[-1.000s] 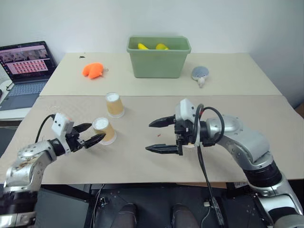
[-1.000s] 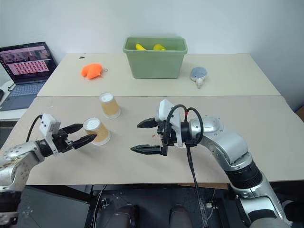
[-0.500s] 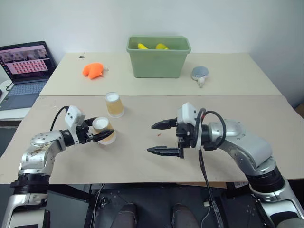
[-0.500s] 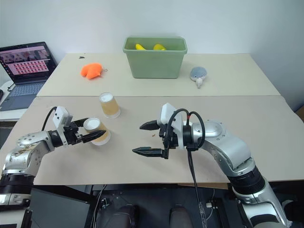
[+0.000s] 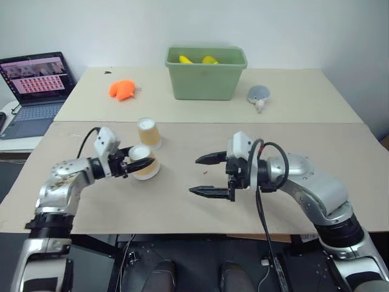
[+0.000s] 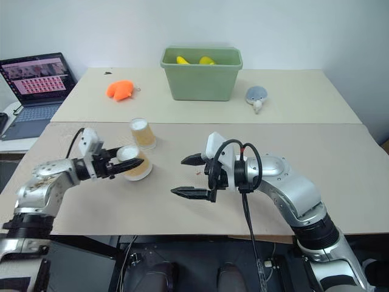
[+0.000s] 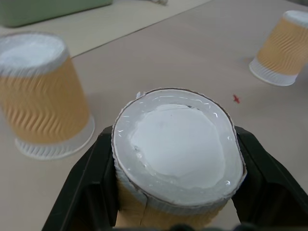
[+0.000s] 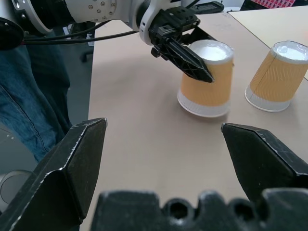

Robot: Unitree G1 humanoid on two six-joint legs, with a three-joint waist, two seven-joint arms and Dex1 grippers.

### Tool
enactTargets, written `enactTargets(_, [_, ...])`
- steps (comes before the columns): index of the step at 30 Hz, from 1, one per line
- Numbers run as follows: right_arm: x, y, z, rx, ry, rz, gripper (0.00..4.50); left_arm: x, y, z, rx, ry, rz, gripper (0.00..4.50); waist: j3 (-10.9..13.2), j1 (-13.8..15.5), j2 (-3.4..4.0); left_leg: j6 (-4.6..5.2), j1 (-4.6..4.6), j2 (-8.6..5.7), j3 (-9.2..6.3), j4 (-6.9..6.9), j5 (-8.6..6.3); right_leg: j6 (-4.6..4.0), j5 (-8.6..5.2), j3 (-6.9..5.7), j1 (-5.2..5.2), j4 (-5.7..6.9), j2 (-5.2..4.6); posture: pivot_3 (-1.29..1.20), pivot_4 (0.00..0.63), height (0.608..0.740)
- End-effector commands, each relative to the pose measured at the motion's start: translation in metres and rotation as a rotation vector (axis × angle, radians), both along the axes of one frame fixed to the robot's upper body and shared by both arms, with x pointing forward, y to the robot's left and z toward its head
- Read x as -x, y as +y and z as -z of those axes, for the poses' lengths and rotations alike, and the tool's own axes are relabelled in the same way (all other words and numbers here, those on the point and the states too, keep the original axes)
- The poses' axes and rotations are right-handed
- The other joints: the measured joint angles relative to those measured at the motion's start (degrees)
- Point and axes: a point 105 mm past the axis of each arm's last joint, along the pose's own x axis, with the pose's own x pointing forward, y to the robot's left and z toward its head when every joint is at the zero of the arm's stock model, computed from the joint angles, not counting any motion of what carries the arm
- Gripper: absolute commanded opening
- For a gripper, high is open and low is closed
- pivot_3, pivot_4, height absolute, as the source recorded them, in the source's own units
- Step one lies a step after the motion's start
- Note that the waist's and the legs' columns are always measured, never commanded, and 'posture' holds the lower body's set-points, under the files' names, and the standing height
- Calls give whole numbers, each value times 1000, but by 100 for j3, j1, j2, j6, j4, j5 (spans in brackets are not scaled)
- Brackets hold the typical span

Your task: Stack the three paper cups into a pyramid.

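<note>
Resting upside down on the table, a paper cup is now being clamped by the left gripper, previously spread wide. Second cup is just behind. Right gripper is being held wide apart. No legible writing.

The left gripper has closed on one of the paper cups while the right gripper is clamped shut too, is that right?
Not quite. The left gripper has closed on a paper cup, but the right gripper stands wide open with nothing between its fingers, as the left eye view and the right wrist view show.
</note>
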Motion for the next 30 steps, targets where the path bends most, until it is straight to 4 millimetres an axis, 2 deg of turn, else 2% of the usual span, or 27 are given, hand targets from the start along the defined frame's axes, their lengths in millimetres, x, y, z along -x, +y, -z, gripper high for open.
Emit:
enactTargets(1, [-2, -3, -10, -19, -56, 39, 4500, -2, -40, -6, -9, -17, 163, 2454, 0, -5, 0, 0, -1, 0, 0, 2, 0, 1, 1, 0, 0, 0, 0, 0, 150, 735])
enactTargets(4, [-4, -6, -13, -28, -66, 70, 4500, -5, -63, 6, -35, 11, 247, 2454, 0, -39, -1, 1, 0, 0, 0, 4, 0, 1, 0, 0, 0, 1, 1, 0, 150, 735])
enactTargets(9, [-3, -9, -18, -63, -72, 113, 4500, -13, -88, 25, -91, 42, 331, 2454, 2, -63, -3, 2, -1, 3, 1, 4, 0, 1, 0, 0, -2, 4, 6, 0, 150, 735])
enactTargets(12, [-1, -10, -19, -69, -74, 129, 4500, -16, -95, 33, -118, 46, 357, 2454, 2, -42, -3, 3, 1, 2, 1, 13, -1, 2, 0, 0, 7, 3, 5, 0, 150, 735])
enactTargets(14, [0, -11, -20, -76, -72, 138, 4500, -18, -98, 31, -113, 35, 368, 2454, 2, -33, -3, 7, 2, 2, 0, 16, -3, 2, 0, -1, 11, 0, 5, 0, 150, 735])
enactTargets(15, [1, -11, -21, -80, -70, 141, 4500, -18, -99, 29, -109, 30, 371, 2454, 2, -31, -3, 8, 2, 3, 0, 16, -3, 3, 0, -1, 11, 1, 5, 0, 150, 735])
enactTargets(17, [1, -12, -21, -85, -66, 150, 4500, -19, -100, 25, -88, 24, 378, 3453, 2, -28, -3, 8, 2, 3, 0, 18, -4, 3, 0, -1, 12, 1, 5, 0, 150, 735])
enactTargets(20, [0, -12, -19, -88, -61, 157, 4500, -18, -99, 17, -74, 1, 376, 4462, 3, -32, -5, 10, -2, 2, 0, 22, -5, 3, 0, -1, 11, 1, 5, 0, 150, 735])
enactTargets(23, [-1, -11, -19, -90, -58, 154, 4500, -18, -97, 8, -68, -22, 369, 4462, 3, -37, -5, 13, -5, 3, 0, 23, -7, 4, -1, -1, 7, 2, 5, 0, 150, 735])
enactTargets(26, [-2, -8, -17, -93, -51, 148, 4500, -10, -89, -12, -59, -69, 364, 4462, 3, -69, -5, 15, -6, 4, 0, 23, -8, 5, -1, 0, 5, 2, 6, 0, 150, 735])
enactTargets(30, [-2, -2, -14, -103, -30, 122, 4500, 15, -65, -38, -86, -115, 327, 4462, 4, -179, -3, 16, -4, 7, -3, 22, -8, 4, -1, 6, 0, 7, 10, 0, 150, 735])
